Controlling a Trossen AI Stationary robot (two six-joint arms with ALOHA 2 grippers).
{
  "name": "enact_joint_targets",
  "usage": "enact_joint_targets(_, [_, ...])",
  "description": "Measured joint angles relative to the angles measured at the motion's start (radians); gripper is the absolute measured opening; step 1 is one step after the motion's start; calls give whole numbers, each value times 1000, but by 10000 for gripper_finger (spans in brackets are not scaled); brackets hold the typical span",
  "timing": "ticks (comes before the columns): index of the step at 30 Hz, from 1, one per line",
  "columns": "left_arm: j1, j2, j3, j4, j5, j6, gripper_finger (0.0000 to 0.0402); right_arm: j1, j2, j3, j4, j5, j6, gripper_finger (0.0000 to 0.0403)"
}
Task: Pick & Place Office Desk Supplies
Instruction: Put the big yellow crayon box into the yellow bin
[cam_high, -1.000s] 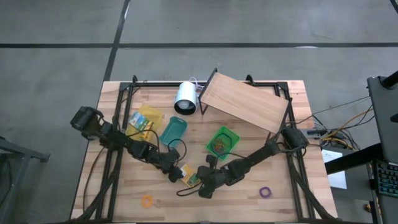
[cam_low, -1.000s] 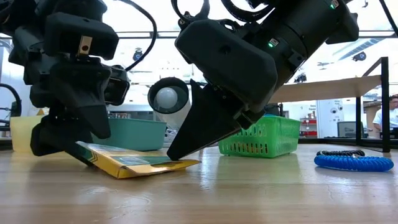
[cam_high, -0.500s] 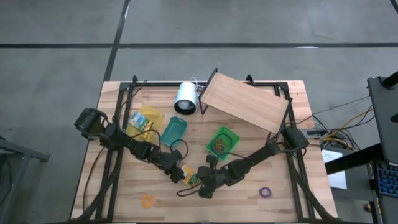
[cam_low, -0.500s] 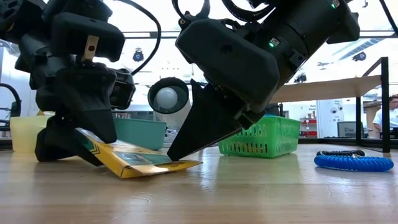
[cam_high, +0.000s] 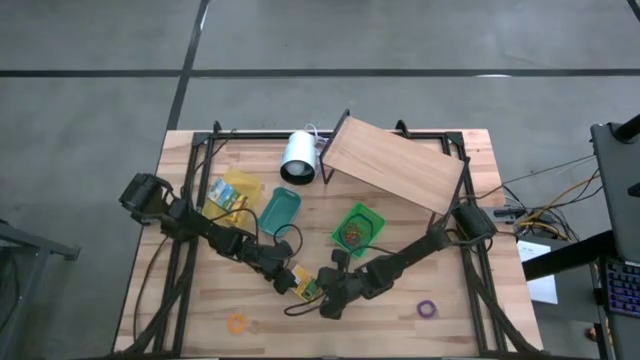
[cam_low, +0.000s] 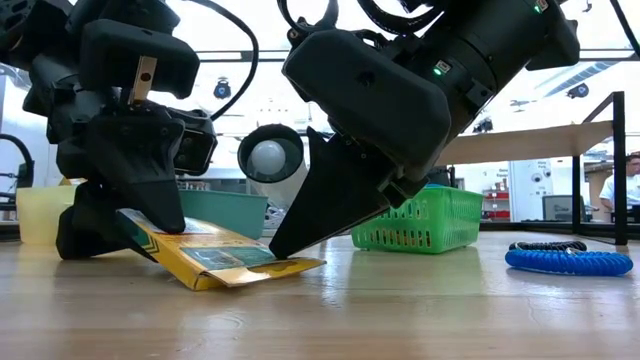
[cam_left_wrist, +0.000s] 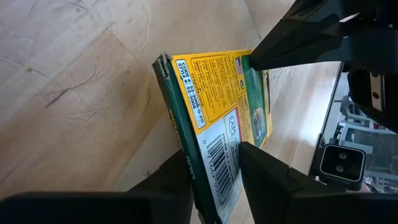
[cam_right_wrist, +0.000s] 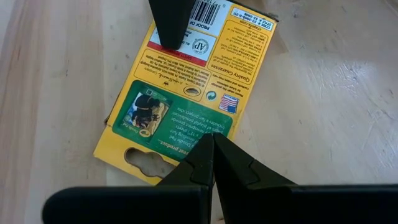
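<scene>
Two grippers on yellow box (cam_high: 305, 287): left gripper (cam_left_wrist: 214, 177) clamping its 9 o'clock edge, clenched right gripper (cam_right_wrist: 211, 149) pinning; lift slowly.

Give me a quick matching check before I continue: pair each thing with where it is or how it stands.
Things:
1. left claw
2. right claw
3. purple rubber band
4. green basket

States:
A. lying loose on the table, beside the right arm
B. shut, tips resting on the yellow box
C. standing near the slanted wooden board
D. closed around one end of the yellow box

Pairs: 1-D, 2-B, 3-A, 4-C
</scene>
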Motion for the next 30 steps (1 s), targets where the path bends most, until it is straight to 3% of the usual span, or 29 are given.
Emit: enact_joint_targets(30, [1,0,0,0,4,-11,118,0,0,0,2,2,0,8])
